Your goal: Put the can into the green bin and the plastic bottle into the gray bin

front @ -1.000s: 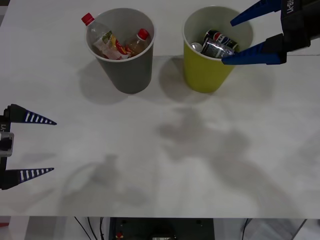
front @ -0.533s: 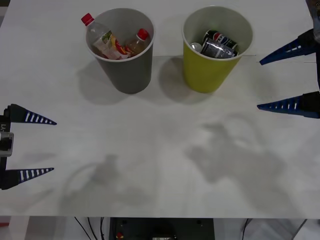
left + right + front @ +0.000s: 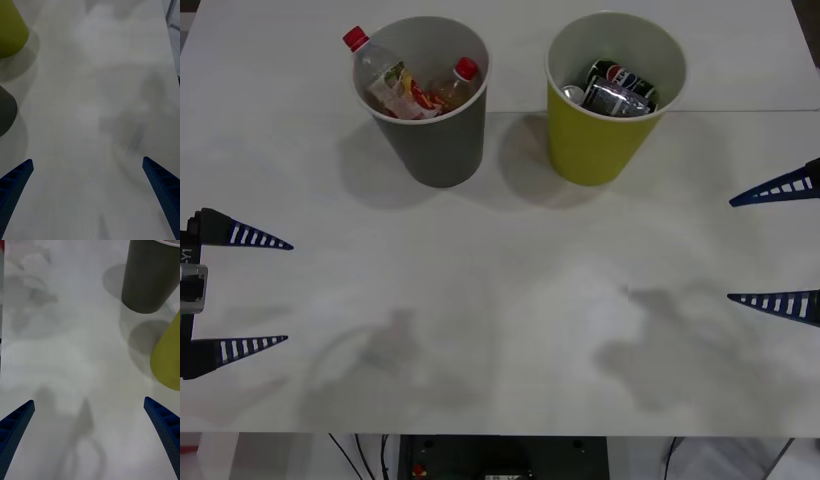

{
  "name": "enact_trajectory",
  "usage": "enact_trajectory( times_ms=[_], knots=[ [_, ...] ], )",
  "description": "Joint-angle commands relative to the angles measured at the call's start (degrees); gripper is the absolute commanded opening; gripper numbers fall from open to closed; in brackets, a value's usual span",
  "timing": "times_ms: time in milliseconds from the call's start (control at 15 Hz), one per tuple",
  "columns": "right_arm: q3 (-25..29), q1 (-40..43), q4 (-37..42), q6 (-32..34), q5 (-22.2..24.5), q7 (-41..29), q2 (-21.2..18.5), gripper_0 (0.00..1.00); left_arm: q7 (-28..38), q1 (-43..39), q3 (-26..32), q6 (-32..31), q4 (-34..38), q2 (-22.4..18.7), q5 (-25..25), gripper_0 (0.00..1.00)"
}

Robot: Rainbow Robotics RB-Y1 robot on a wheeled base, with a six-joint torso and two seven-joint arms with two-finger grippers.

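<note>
The gray bin (image 3: 442, 150) stands at the back left of the table and holds the plastic bottle (image 3: 383, 77), red-capped with a yellow-and-red label. To its right, the green bin (image 3: 590, 150) holds a crushed silver can (image 3: 616, 99) and a dark blue can (image 3: 618, 74). My right gripper (image 3: 730, 250) hangs open and empty at the table's right edge, well in front of the green bin. At the left edge my left gripper (image 3: 288, 292) is open and empty. The right wrist view shows the gray bin (image 3: 152, 277) and the green bin (image 3: 168, 356) beyond the open gripper (image 3: 89, 401).
A second red-capped bottle with amber contents (image 3: 453, 86) leans in the gray bin beside the plastic bottle. The white table (image 3: 500, 300) stretches between the two grippers. The left wrist view catches the green bin (image 3: 9, 30) and gray bin (image 3: 5, 110) at its side.
My right gripper has drawn back from over the green bin, toward the front and out to the table's right edge, still open. The left arm has stayed put.
</note>
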State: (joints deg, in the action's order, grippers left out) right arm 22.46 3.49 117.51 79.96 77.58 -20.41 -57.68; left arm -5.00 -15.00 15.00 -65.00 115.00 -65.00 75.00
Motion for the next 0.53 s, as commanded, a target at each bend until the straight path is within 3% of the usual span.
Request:
enact_trajectory(
  times_ms=[67,533],
  knots=[
    [0.57,5.82,0.0,-2.88,-1.38,5.47,0.03,1.0,0.0,0.0,0.0,0.0,0.0,0.0,0.0,1.0],
    [3.47,13.65,2.46,-3.14,0.47,9.16,3.19,1.0,0.0,0.0,0.0,0.0,0.0,0.0,0.0,1.0]
  ],
)
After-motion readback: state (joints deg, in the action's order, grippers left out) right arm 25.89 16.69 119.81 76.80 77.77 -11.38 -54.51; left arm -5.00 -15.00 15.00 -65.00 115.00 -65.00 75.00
